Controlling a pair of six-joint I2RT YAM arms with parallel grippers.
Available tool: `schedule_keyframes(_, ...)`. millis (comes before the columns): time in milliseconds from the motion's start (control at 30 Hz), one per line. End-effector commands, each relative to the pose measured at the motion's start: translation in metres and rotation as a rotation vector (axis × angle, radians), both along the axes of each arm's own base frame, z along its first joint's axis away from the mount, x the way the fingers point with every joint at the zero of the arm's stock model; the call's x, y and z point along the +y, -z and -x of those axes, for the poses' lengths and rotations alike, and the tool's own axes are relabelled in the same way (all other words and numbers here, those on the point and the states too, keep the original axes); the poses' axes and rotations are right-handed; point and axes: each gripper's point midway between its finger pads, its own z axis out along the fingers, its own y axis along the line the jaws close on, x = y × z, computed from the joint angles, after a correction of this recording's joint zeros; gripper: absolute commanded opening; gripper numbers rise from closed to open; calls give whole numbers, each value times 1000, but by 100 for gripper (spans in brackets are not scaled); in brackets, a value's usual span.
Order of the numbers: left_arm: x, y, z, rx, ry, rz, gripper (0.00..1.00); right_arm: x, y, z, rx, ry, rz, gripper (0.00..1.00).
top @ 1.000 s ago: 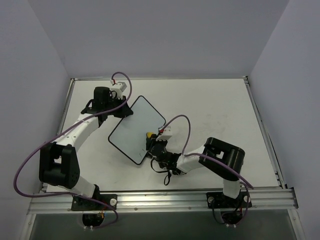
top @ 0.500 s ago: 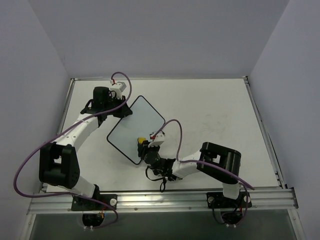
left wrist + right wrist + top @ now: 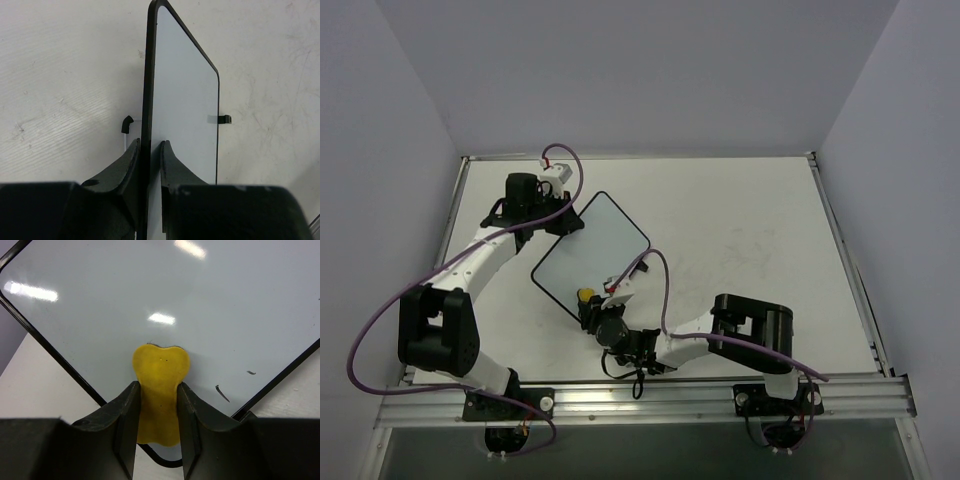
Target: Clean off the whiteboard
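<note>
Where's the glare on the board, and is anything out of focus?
Right wrist: three bright reflections on the whiteboard, but the yellow eraser and the leftover marker flecks are sharp. Left wrist: no hot spots on the whiteboard; the left gripper, clamped on its edge, is dark and slightly soft up close. Top external: even light, no glare, only faint shadows.

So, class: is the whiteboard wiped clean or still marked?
Still marked: the whiteboard shows two small dark strokes near its lower edge.
</note>
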Motion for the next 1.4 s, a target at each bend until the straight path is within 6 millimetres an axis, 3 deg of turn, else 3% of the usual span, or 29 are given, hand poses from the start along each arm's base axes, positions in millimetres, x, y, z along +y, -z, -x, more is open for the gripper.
schedule_keyframes(0,21,-13,-28,-111,-96,-83,2,5,75,47,159,-185,193,0)
schedule_keyframes(233,24,-31,-31,-117,-87,0,2,-15,78,31,182,-97,203,0)
schedule_keyframes(400,17,-37,-26,-110,-29,84,2,-27,64,12,172,-50,176,0)
schedule_keyframes(567,19,-32,-26,-98,-30,114,2,-35,59,-8,178,-22,168,0)
schedule_keyframes(800,33,-45,-30,-104,-47,208,2,-47,62,-34,205,6,161,0)
schedule_keyframes(1033,30,-41,-29,-83,-25,228,2,-50,61,-56,230,16,166,0)
schedule_keyframes(1367,28,-39,-27,-79,-7,224,2,-66,59,-114,276,70,140,0)
